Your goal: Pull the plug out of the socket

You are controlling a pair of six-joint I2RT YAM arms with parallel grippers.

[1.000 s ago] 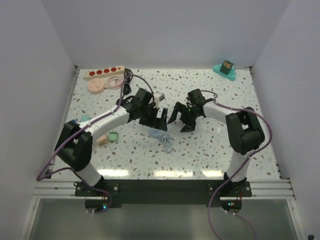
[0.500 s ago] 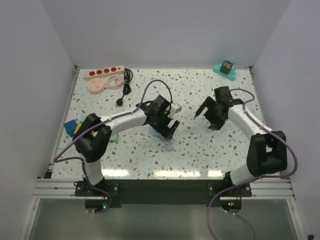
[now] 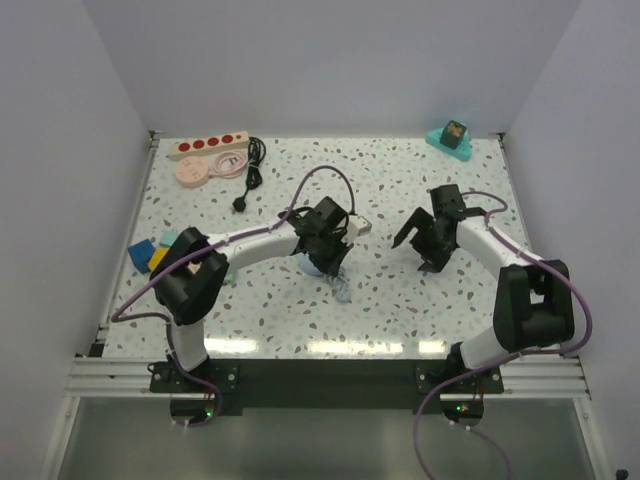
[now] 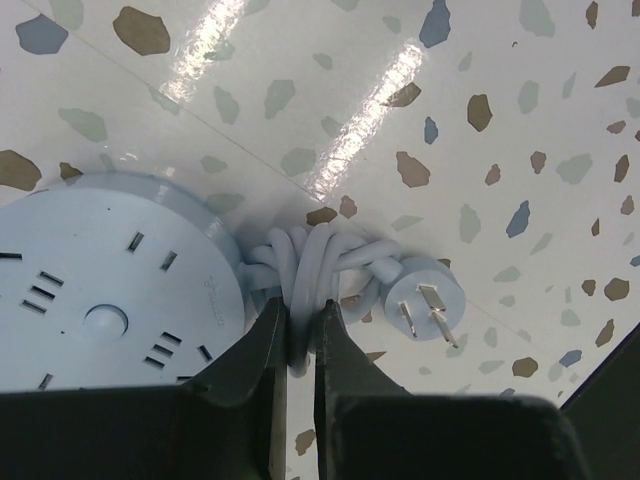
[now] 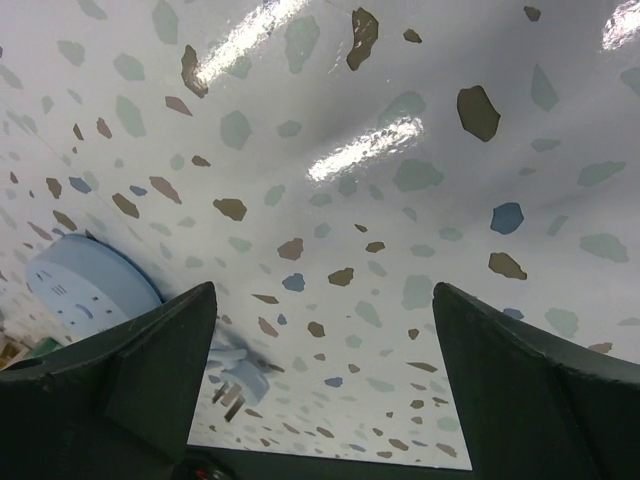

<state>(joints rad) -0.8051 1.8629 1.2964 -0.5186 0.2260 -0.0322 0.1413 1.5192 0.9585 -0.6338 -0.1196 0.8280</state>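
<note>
1. Your left fingers (image 4: 262, 350) are pinched almost together on a loop of the bundled pale blue cable (image 4: 318, 262).
2. That cable is wound up just beside a round pale blue outlet hub (image 4: 100, 290), and its pale blue pronged end (image 4: 425, 298) lies on the speckled tabletop (image 4: 520, 120) to the right of the bundle.
3. Your right fingers (image 5: 520, 380) are spread wide with nothing between them. They hang over bare tabletop, well to the right of the left arm.
4. The plug (image 3: 240, 205) lies loose on the tabletop at the far left. It is apart from the socket (image 3: 207, 146) and sits in none of its red outlets.
5. From the plug, a thin black cord (image 3: 254, 165) runs back to a small bundle by the right end of the socket.
6. The socket lies along the far left edge, with a round pink disc (image 3: 192, 172) just in front of it.
7. Both arms are near the middle of the tabletop, well apart from the plug and the socket.
8. A teal object (image 3: 452, 138) sits in the far right corner, and a blue block (image 3: 142, 254) lies at the left edge.
</note>
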